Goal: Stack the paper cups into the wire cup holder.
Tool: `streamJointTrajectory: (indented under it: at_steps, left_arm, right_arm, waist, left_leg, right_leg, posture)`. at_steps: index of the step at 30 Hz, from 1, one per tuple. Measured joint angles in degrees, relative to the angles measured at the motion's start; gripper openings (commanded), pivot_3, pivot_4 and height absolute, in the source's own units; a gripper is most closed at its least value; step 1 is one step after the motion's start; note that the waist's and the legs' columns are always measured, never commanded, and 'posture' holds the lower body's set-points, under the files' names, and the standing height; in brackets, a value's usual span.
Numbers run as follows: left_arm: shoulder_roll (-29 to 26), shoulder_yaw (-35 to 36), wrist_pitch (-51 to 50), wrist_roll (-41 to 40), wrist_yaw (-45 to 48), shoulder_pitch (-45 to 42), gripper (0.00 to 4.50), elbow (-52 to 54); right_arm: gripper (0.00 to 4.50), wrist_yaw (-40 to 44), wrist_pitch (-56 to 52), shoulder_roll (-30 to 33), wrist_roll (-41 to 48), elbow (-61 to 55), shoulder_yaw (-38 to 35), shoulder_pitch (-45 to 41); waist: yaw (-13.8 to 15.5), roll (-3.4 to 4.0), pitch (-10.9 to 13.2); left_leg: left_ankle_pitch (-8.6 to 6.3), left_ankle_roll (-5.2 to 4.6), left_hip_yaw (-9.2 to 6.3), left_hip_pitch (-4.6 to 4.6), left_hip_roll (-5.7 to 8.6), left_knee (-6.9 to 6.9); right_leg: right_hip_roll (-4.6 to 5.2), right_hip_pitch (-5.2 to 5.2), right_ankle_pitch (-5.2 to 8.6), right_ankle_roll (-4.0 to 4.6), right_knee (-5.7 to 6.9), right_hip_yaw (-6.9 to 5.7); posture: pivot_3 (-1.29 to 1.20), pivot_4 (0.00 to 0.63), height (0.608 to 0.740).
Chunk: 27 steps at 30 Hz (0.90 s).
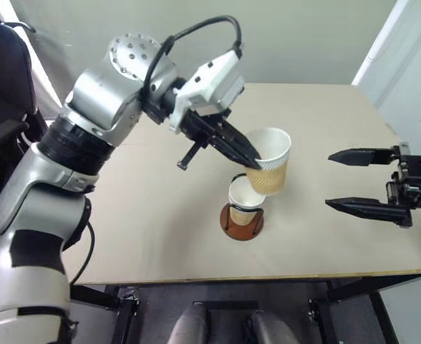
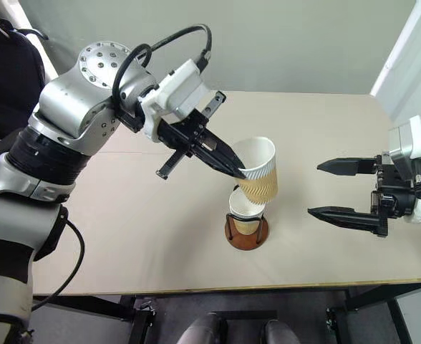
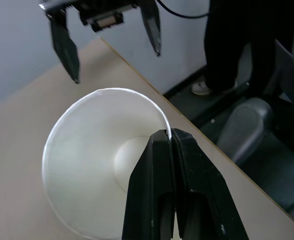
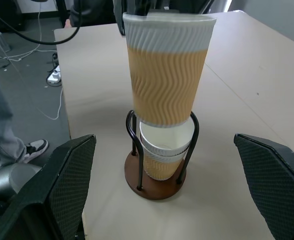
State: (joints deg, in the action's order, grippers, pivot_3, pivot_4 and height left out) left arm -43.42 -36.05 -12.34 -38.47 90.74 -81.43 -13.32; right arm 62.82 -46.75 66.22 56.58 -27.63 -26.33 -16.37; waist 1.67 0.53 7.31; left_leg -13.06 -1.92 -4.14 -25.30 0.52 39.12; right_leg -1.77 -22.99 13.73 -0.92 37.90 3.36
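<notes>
— Closest to us, near the front edge of the tabletop (image 1: 160, 251) and roughly midway along it, stands the wire cup holder (image 1: 242, 221). What's in it?

— At least one of the paper cups (image 4: 162, 152) is seated inside the loops on the reddish disc base. From the right wrist view there looks to be a second rim nested just below the top one, though I can't be sure of the count at that angle.

— And the cup in the air?

— The left end effector (image 1: 252, 161) has its black fingers pressed together on the rim of the raised cup (image 1: 270, 161), one finger inside the wall and one outside. A rim pinch like that leaves the base free, which I'd judge is the point: the bottom has to slide into the cup below.

— Is it lined up?

— From the head views it hangs tilted, its base just above the seated cup's mouth and slightly toward the right edge. The right wrist view puts the base just at the top of the wire loops, not yet down inside.

— And the other arm?

— The right end effector (image 1: 364, 181) hovers over the right edge with fingers spread wide, holding nothing, well apart from the holder.

— Anything that the left wrist view adds?

— The white inside of the held cup, down to its bottom, and the pinch right on the rim.
</notes>
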Motion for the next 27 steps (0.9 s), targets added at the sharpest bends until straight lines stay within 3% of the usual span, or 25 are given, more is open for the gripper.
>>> streamJointTrajectory:
  at_steps: [12,21,24,27]
  left_arm:
    - [2.2,-5.6,8.5,8.6,0.0,0.1,0.05,-6.8]
    - [1.1,-5.8,7.6,6.7,0.0,0.7,0.05,-4.0]
    - [0.7,-6.3,7.3,6.5,0.0,0.7,0.65,-3.2]
    - [0.6,-7.1,7.6,6.9,0.0,1.2,1.72,-2.7]
  right_arm:
    - [4.50,-1.2,-0.7,0.0,0.3,-1.0,-1.8,1.3]
    - [4.50,-1.8,-0.8,0.0,0.6,-1.9,-1.8,1.8]
    - [4.50,-2.1,-0.8,-0.1,0.7,-2.0,-1.9,2.1]
    - [4.50,-2.2,-0.8,-0.1,0.7,-2.1,-1.9,2.2]
  waist:
    - [0.1,0.05,0.0]
    - [0.1,0.07,0.0]
    - [0.1,0.07,0.0]
    - [0.1,0.07,0.0]
  left_leg:
    - [-0.03,-0.05,0.01,-0.06,0.00,-0.06]
    - [-0.09,-0.09,0.04,-0.20,0.00,-0.06]
    - [-0.09,-0.09,0.04,-0.19,0.00,-0.06]
    - [-0.09,-0.09,0.04,-0.18,0.00,-0.05]
  right_leg:
    - [0.00,-0.04,-0.01,0.04,-0.05,0.02]
    - [0.00,-0.16,0.00,0.01,-0.11,0.04]
    - [0.00,-0.15,0.00,0.01,-0.11,0.04]
    - [0.00,-0.15,0.00,0.01,-0.10,0.04]
  posture:
    - [0.00,0.150,0.740]
    - [0.00,0.150,0.740]
    - [0.00,0.150,0.740]
    - [0.00,0.150,0.740]
